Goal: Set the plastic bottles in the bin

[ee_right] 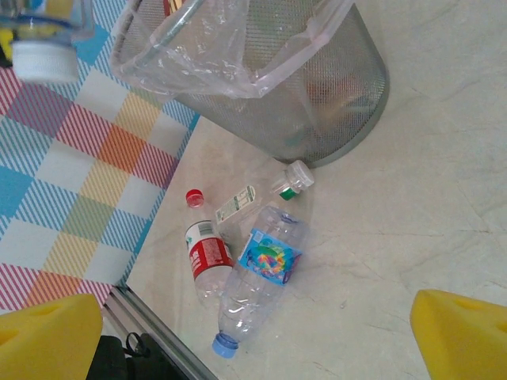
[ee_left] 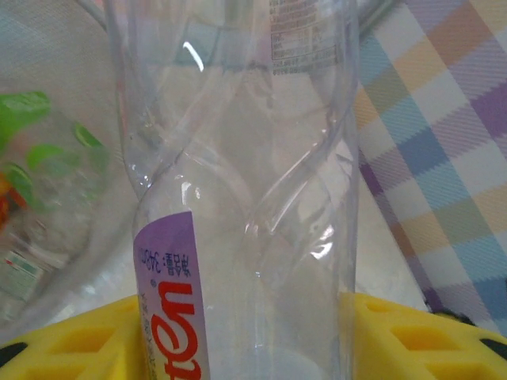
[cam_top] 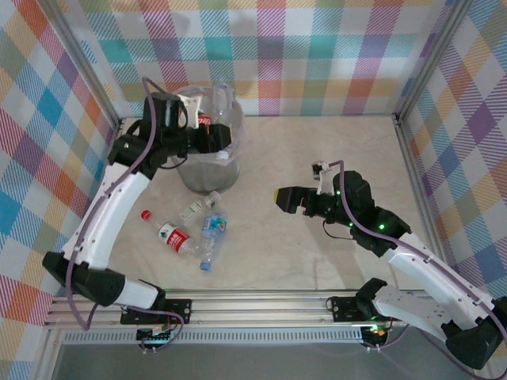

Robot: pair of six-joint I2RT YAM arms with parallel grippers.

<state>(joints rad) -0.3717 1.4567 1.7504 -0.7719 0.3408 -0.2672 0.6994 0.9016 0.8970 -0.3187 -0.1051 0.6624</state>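
Holding, left claw [cam_top: 212,139]: I am pinching a clear bottle [ee_left: 238,198] between my yellow pads [ee_left: 71,344], which are partly closed around its body.
Clear bottle's place: it is hanging over the mouth of the bin [cam_top: 207,178].
Right claw [cam_top: 283,199]: I am spreading it wide and gripping nothing, hovering above the tabletop [cam_top: 333,150] to the right of the bin.
Loose bottles: a red-labelled bottle [ee_right: 206,257] and a blue-labelled bottle [ee_right: 265,265] are lying side by side on the tabletop near the bin's foot. A small white-capped bottle [ee_right: 291,182] is lying just beside the bin.
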